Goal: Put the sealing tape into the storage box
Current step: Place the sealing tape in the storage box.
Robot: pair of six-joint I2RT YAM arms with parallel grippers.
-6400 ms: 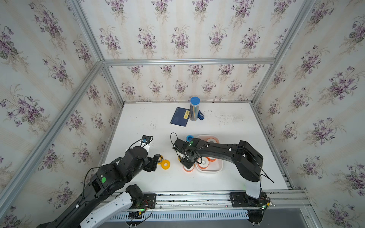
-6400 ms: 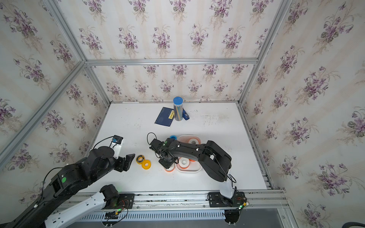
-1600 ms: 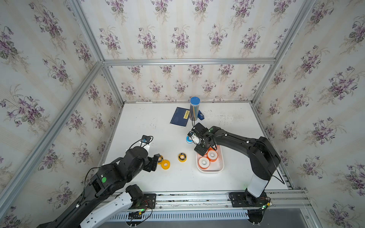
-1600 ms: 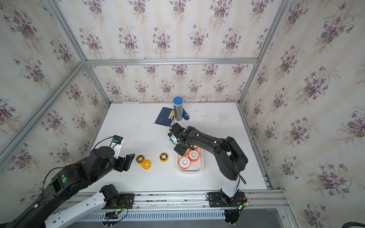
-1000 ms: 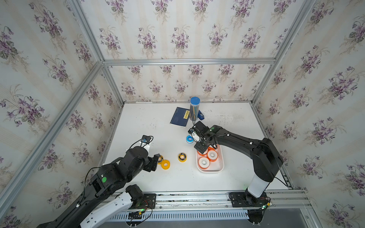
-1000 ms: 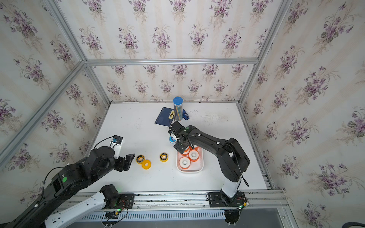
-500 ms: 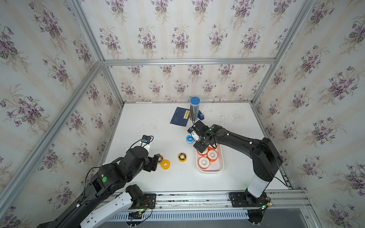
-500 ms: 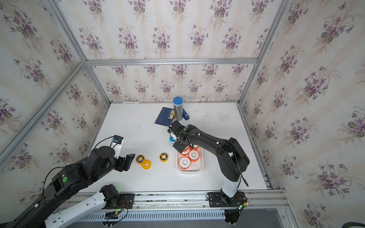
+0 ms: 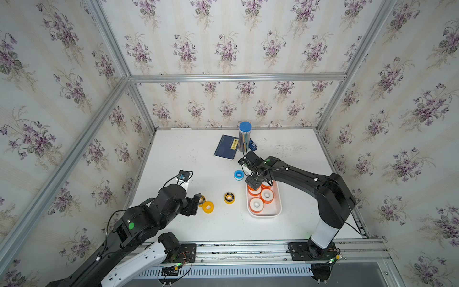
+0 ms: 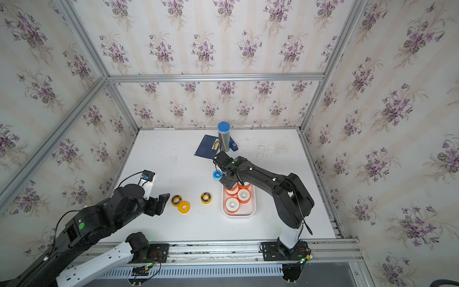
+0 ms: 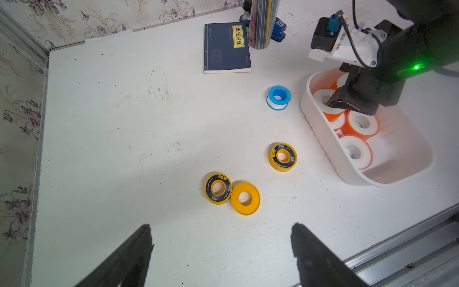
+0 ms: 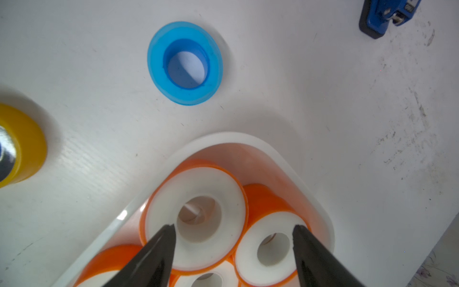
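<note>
Black jaws of the left gripper (image 11: pixel 221 227) stand spread wide and empty, well out to the left of the storage box (image 9: pixel 264 215), high over the table (image 9: pixel 198 161) and aimed toward the box. Just ahead of them lie a yellow roll with a black centre (image 11: pixel 218 188) and a plain yellow roll (image 11: pixel 245 198), touching each other, both flat with holes upward; I judge that the jaws would have to straddle a rim from above, with little room for a finger where the two meet. Between that pair and the box's left wall, nearer the wall, a second black-centred yellow roll (image 11: pixel 283 157) lies flat and alone. Just off the box's far left corner sits the blue-and-white roll (image 12: pixel 185 63), also flat, close to the wall but apart from it. Inside the box, orange-rimmed white rolls (image 9: pixel 257 203) crowd the far and middle part, one lies near left, and only the near right corner is bare. The right gripper (image 12: pixel 234 227) hangs over the box's far end, wrist bent down and forearm stretched in from the near right; its jaws are parted, tips over two neighbouring rolls, pinching neither as far as the wrist view shows. The blue-and-white roll looks like the right arm's nearest target, a short shift left past the wall; the three yellow rolls lie nearer the left arm.
</note>
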